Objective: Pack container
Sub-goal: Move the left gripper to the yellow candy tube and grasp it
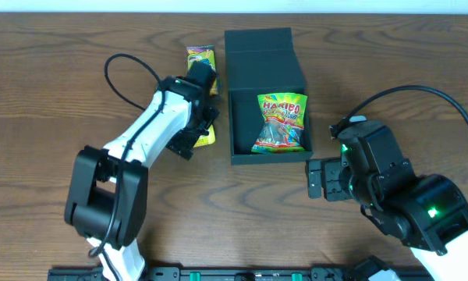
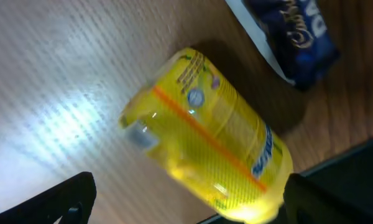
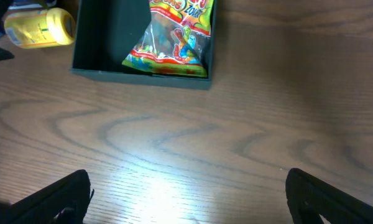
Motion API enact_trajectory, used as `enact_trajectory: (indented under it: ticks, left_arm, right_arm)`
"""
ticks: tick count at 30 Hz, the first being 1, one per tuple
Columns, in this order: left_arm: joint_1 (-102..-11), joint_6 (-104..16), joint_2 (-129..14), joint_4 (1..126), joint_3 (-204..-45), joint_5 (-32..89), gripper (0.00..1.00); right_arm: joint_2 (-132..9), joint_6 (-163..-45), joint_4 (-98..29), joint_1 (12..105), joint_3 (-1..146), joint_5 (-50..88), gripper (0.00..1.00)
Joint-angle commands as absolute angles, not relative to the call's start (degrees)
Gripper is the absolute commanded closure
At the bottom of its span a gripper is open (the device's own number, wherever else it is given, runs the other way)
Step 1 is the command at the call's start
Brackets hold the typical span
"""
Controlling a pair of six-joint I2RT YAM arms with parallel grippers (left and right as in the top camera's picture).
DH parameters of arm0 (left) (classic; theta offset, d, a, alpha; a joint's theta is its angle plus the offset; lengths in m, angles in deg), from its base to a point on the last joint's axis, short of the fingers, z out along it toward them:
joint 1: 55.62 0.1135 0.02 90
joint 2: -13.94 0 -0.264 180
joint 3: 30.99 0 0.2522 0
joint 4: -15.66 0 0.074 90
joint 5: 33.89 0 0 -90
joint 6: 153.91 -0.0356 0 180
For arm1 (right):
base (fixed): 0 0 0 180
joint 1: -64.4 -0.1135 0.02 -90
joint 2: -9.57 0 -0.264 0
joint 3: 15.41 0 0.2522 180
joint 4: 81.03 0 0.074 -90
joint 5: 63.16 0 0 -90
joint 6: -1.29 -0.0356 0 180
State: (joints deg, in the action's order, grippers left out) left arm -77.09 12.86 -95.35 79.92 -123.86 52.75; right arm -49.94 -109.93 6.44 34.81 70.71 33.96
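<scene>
Overhead view: the container (image 1: 242,129) sits on the desk (image 1: 62,62) between the two arms, with its flap lid (image 1: 259,51) thrown open toward the far side.
Contents: a Haribo bag (image 1: 281,122) lies in the right half, and the left half of the floor is bare.
Handling: matte black cardboard, so probably light and not slippery. The thin walls would likely flex or dent under a hard pinch, and the whole box may slide if nudged.
Where to hold: the lid's free edge looks best for closing it. To steady the box, a side wall's rim near a corner should be stiffest.
Left jaws: wide apart, straddling a yellow bottle just left of the container. They clamp nothing, and I cannot tell whether they touch it.
Neighbour: a blue Cadbury packet (image 2: 298,31) lies just beside the yellow bottle.
Right jaws: wide apart and empty, over bare desk on the near side of the container's front wall, clear of it.
</scene>
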Motion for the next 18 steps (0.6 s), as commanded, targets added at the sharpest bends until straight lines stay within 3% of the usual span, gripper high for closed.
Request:
enact_trajectory:
  ticks: [1,6,18]
  left_arm:
    - [-76.16,14.22,-97.95,79.20,-124.04,49.17,0.02]
    - [-76.16,16.51,-99.99,77.69,-124.04,48.75,0.00]
    - [-76.26,15.92,-101.12,77.19,-124.04,53.69,0.30]
  right_arm:
    - [-49.70,-109.23,6.46,35.19,71.04,34.33,0.01]
    - [-49.70,-109.23,6.46,35.19,71.04,34.33,0.01]
    - [-49.70,-109.23,6.46,35.19,71.04,34.33,0.01]
